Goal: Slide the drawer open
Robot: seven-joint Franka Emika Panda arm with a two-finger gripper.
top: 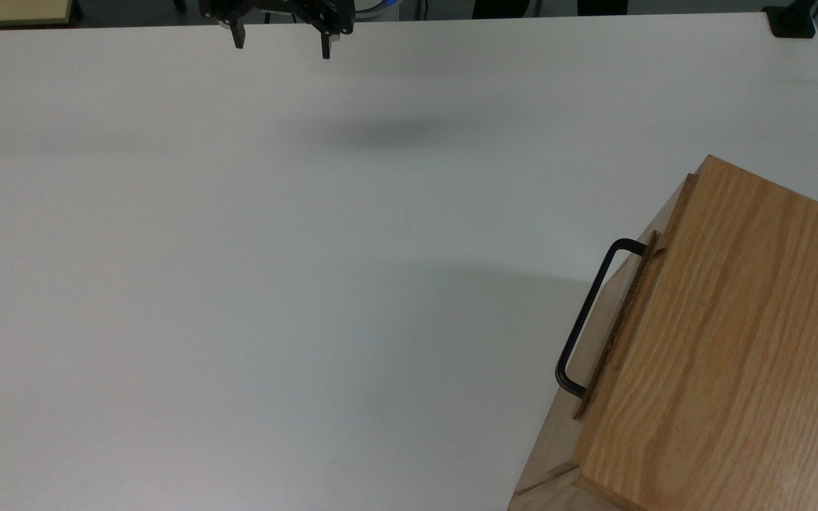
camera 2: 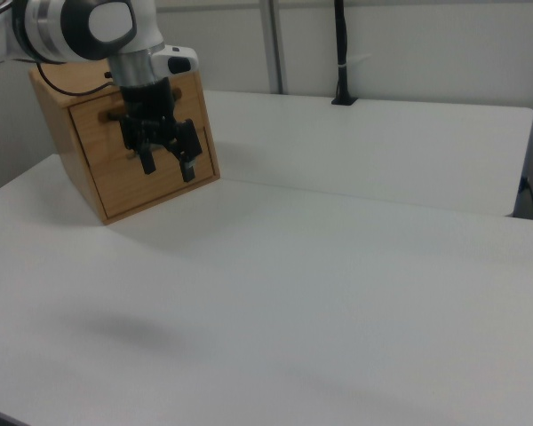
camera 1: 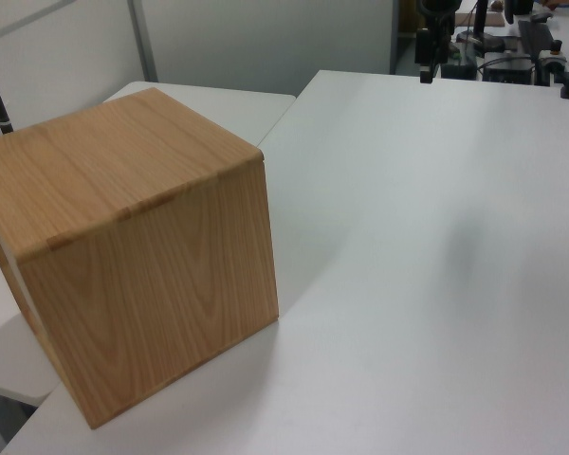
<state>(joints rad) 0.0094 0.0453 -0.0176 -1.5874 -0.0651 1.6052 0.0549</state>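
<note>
The drawer (top: 611, 312) sits in a wooden cabinet (top: 728, 341) at the top view's lower right. Its front panel stands only slightly proud of the cabinet's top edge. Its black U-shaped handle (top: 589, 321) faces the open table. My gripper (top: 282, 44) hangs open at the top view's upper edge, far from the handle, with nothing between its fingers. In the right view the gripper (camera 2: 166, 165) hovers above the table in front of the cabinet (camera 2: 80, 98) and covers part of the drawer front (camera 2: 93, 133). The left view shows the cabinet's plain back and side (camera 1: 142, 256).
The white table (top: 238, 284) spreads wide between gripper and cabinet. A black clamp (top: 792, 21) sits on the corner at the top view's upper right. In the right view a black pole (camera 2: 340, 53) rises at the far edge, beside a second table (camera 2: 409, 151).
</note>
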